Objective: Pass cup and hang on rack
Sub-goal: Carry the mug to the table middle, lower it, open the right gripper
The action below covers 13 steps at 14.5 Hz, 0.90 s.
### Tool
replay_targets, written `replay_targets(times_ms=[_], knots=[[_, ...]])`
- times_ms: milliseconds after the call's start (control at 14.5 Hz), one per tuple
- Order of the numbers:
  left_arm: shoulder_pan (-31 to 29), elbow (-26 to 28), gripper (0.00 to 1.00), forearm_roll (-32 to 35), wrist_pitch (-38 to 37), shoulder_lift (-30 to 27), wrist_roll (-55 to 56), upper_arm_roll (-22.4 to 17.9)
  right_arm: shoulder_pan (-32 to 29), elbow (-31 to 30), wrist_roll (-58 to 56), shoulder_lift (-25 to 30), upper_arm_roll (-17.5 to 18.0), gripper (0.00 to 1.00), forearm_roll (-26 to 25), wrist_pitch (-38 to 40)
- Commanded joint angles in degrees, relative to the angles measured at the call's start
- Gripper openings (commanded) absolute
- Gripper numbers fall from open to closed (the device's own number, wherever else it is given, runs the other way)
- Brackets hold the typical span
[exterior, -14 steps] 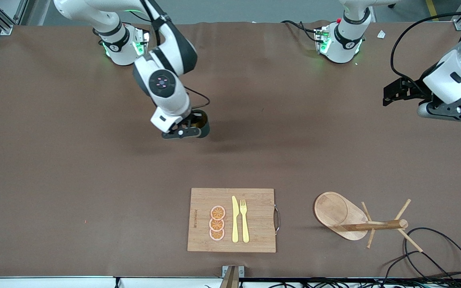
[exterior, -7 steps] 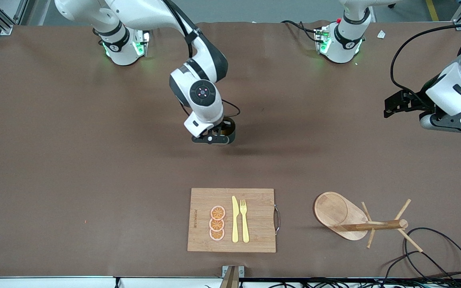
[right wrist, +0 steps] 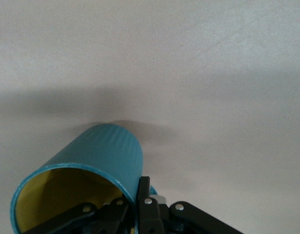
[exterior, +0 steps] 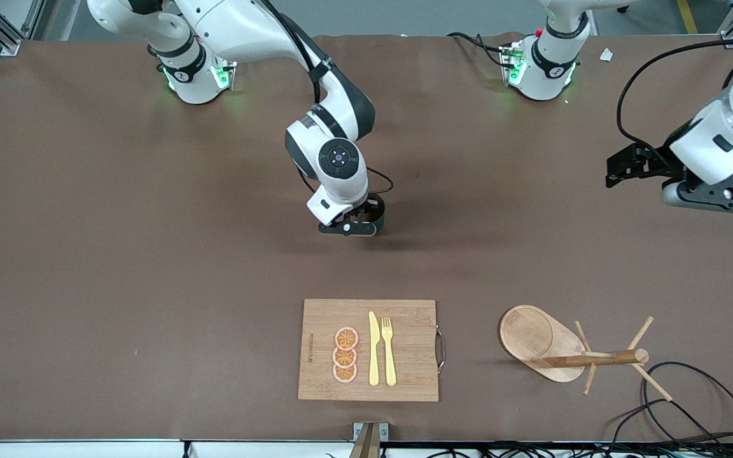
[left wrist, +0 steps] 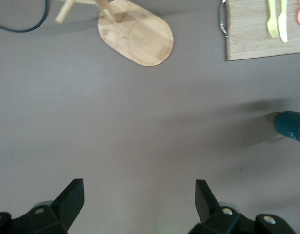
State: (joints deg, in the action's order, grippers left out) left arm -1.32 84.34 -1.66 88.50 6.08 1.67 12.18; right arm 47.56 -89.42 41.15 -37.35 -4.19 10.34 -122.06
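Right pincer is clamped on the rim of the cup, one finger inside the mustard-yellow interior and one outside against the teal wall, so the cup hangs tilted from it over the bare middle of the brown counter. In the left wrist view the same cup peeks in at the edge of the picture. Left pincer hangs with its fingers spread wide and nothing between them, up over the counter at the left arm's end. Rack sits close to the front camera toward the left arm's end, apart from a cutting board carrying orange slices, a yellow knife and fork.
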Motion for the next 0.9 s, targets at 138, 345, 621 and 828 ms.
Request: replay_targets(times_ms=[138,345,621,828], knots=[[1.6,-2.7,1.00,-0.5,-0.3,1.1,6.6,1.8,0.7,1.3,-0.7,-0.9,-0.6,0.02,1.5,0.5],[2.5,-2.8,1.00,-0.5,-0.2,1.1,12.8,2.8,0.6,1.3,-7.0,-1.0,-0.6,0.02,1.6,0.4],[2.6,-2.7,1.00,-0.4,-0.3,1.1,15.4,3.9,1.0,1.2,-6.5,-1.0,-0.6,0.02,2.7,0.3],[3.4,-2.7,1.00,-0.3,-0.3,1.1,17.4,4.3,1.1,1.2,-4.5,-1.3,-0.6,0.02,2.9,0.2]])
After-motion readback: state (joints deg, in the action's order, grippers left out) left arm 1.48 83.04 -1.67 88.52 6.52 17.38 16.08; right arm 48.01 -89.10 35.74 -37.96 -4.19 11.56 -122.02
